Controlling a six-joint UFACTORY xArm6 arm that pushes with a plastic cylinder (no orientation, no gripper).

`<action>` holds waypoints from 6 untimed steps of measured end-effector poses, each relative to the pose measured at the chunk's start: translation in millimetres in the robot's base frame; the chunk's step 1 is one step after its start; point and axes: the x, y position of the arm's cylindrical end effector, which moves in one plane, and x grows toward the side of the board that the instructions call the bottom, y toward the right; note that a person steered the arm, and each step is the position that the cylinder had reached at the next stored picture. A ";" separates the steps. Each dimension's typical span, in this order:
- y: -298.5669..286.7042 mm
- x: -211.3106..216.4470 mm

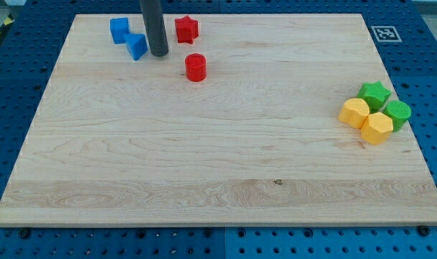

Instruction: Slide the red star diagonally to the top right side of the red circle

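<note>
The red star [186, 29] lies near the view's top edge of the wooden board, left of centre. The red circle [195, 67] lies just below it and slightly to the right, a small gap apart. My tip [159, 54] is down on the board to the left of both red blocks, level between them, and right beside a blue block [137, 46]. The tip touches neither red block.
A second blue block [119, 30] sits up-left of the first. At the view's right edge, a green star [374, 94], a green block [398, 114] and two yellow blocks [354, 113] [377, 129] are clustered. An ArUco tag [384, 33] marks the board's top right corner.
</note>
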 end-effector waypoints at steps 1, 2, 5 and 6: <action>-11.6 -42.4; -24.9 -96.3; 52.7 -42.3; 74.5 -25.6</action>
